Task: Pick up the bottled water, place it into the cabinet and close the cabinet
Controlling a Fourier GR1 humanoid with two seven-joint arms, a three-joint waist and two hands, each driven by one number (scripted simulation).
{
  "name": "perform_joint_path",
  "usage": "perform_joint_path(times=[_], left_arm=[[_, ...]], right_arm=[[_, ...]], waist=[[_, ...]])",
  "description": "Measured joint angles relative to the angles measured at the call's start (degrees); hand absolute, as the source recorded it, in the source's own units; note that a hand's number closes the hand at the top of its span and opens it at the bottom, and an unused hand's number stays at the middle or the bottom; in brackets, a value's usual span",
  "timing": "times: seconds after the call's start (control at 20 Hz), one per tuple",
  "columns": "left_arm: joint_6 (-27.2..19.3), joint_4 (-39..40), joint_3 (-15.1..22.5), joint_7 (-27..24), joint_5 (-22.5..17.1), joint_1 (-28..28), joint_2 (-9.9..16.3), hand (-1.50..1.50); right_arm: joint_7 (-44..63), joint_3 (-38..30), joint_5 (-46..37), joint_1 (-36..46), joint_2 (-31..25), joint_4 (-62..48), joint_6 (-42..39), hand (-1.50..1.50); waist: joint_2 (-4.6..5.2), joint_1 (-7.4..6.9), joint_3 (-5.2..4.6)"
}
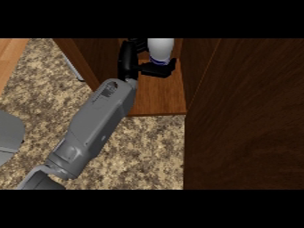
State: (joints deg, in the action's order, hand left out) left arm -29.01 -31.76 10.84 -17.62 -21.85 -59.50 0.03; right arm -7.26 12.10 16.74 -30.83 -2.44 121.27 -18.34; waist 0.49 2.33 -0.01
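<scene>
Item one, hazard: I have the bottled water [161, 50] held inside the cabinet [158, 95], just above the far part of its wooden floor, with the left hand [141, 62] curled round the bottle's lower body, thumb and fingers wrapping it from the left and the near side. My worry is the letting-go: the bottle looks upright but sits high in view with its base hidden by the fingers, so I cannot tell whether it is standing on the shelf floor; opening the hand too soon could tip it toward the left wall [92, 60]. A second risk is the forearm [98, 120], which lies across the cabinet's near edge, so drawing it out carelessly could drag the bottle along. Item two, door: the broad dark panel [253, 111] at the right appears to be the cabinet door standing open; swinging it with the arm inside would jam. Item three, container contents: the cabinet holds only the bottle and my hand, as far as shows. Right hand: not visible. Speckled counter [141, 151] lies near the cabinet.
</scene>
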Motion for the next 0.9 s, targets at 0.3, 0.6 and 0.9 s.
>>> perform_joint_path(times=[0.3, 0.6, 0.9], left_arm=[[-0.12, 9.98, -1.53, -4.24, 1.12, -4.08, 0.65, 1.50], [-3.27, 17.60, -2.30, -8.16, 3.54, -5.64, 0.90, 1.50], [-7.80, 23.18, -2.08, -9.59, 5.80, -6.48, 1.59, 1.50]], right_arm=[[-0.68, 1.24, -1.07, -0.47, 0.03, -0.36, -0.28, -1.50], [-1.45, 0.51, -0.79, -0.14, -0.62, -1.72, -1.03, -1.50], [-3.11, 1.10, -1.60, -0.19, -0.59, -3.20, -1.78, -1.50]], waist=[[0.28, 0.67, 0.01], [0.51, 0.92, 0.01], [0.70, 1.53, 0.08]])
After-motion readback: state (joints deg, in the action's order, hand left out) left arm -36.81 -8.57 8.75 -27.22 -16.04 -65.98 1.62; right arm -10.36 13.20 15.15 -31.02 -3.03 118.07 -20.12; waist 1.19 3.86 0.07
